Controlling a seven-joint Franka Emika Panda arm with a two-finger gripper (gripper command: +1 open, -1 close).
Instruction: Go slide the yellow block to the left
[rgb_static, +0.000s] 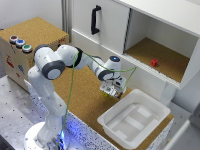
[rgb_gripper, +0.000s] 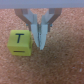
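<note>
Where the exterior view's left begins, a cork-topped box (rgb_static: 35, 30) carries three coloured buttons (rgb_static: 20, 43), and the white arm (rgb_static: 55, 62) reaches from its base toward the middle of the cork table (rgb_static: 85, 97). At the arm's end the gripper (rgb_static: 112, 91) hangs low over the cork, just beside a white bin (rgb_static: 134, 117). Further right, a small red block (rgb_static: 154, 62) sits in the open cabinet shelf (rgb_static: 160, 57). Seen from the wrist, the yellow block (rgb_gripper: 21, 41), marked with a T, lies on the cork touching one finger's (rgb_gripper: 33, 30) outer side; the fingers stand nearly clenched with nothing between them.
</note>
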